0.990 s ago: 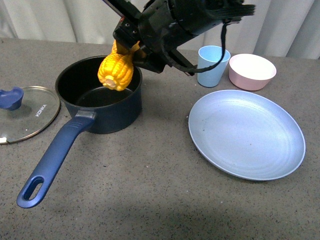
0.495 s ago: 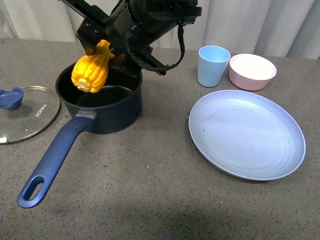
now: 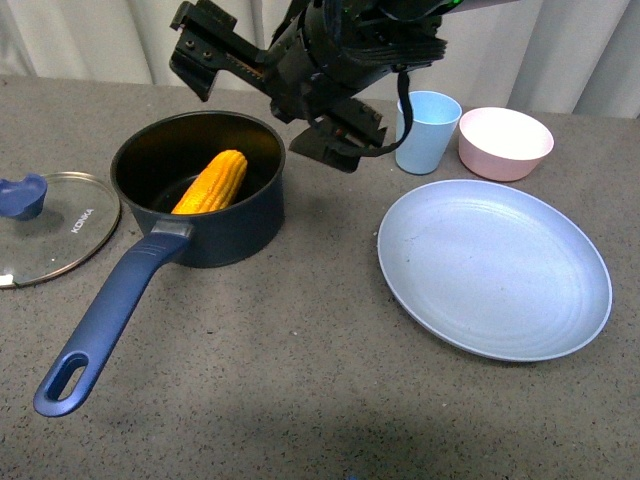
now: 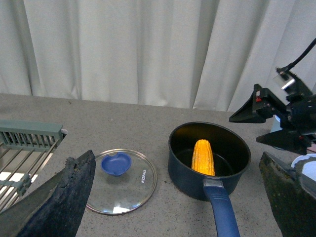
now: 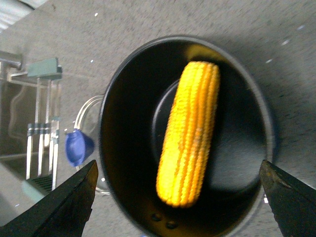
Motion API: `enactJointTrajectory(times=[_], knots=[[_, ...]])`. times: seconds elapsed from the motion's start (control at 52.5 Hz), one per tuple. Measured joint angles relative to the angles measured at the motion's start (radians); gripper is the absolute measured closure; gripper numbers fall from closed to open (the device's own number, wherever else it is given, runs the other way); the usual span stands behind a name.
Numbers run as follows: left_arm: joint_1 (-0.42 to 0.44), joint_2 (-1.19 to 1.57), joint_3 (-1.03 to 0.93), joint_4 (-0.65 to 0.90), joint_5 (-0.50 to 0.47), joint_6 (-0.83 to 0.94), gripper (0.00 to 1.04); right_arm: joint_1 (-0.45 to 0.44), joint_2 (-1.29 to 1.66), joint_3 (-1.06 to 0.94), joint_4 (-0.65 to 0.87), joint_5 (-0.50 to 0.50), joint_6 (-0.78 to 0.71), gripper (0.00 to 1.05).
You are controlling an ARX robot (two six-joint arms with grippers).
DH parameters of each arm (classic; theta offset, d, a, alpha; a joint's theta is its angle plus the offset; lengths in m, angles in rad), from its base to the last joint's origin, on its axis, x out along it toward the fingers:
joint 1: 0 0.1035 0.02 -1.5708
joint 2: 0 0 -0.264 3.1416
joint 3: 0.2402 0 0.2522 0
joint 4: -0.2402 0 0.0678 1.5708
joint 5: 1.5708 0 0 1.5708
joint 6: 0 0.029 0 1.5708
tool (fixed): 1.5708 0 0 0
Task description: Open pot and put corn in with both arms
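Corn cob (image 3: 212, 183) lies inside the lidless saucepan (image 3: 245, 222), glass lid (image 3: 58, 228) beside it; right gripper (image 3: 262, 107) hovers above, jaws spread empty. Task looks essentially complete.

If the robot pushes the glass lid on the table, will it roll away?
Probably not: the glass lid lies flat, so it would likely slide. It looks smooth, maybe slippery, and glass could crack if dropped. Its blue knob seems the easiest grab.
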Motion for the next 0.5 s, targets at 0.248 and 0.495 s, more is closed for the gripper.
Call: enactJointTrajectory(times=[0.248, 0.495], knots=[[0.0, 0.0, 0.0, 0.0, 0.0, 0.0, 0.06, -0.048, -0.255, -0.285, 0.193, 0.219, -0.22, 0.09], [0.0, 0.0, 0.0, 0.0, 0.0, 0.0, 0.06, -0.146, -0.501, -0.623, 0.294, 0.355, -0.396, 0.09]])
